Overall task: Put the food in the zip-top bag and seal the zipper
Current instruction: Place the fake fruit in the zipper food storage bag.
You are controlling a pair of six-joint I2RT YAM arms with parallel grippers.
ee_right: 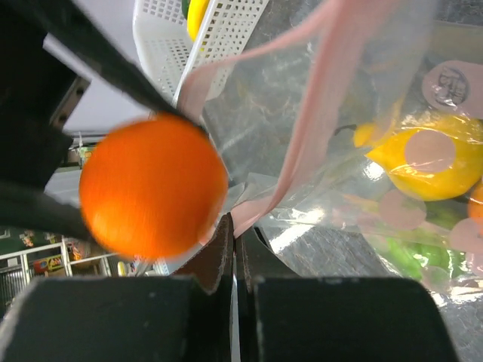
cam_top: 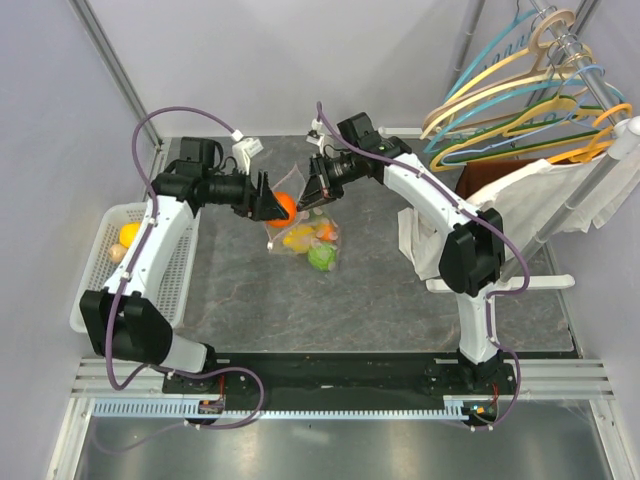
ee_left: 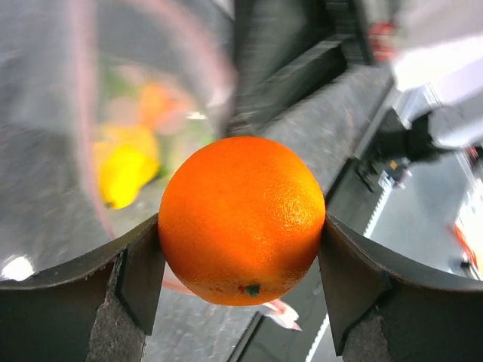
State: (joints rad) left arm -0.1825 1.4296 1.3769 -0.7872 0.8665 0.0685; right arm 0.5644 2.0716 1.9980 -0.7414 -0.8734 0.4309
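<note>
At the zip-top bag (cam_top: 305,238) mouth, left gripper (cam_top: 272,206) jaws clamp an orange (ee_left: 241,219); right gripper (ee_right: 234,253) jaws pinch the zipper (ee_right: 321,105), which may slip.

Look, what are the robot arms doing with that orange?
They are packing fruit into a clear bag. The left hand holds an orange right at the bag's open mouth, and the right hand pinches the bag's edge, holding it up. A yellow fruit and a green fruit already lie inside. More fruit waits in the white basket. The bag is not sealed yet.
</note>
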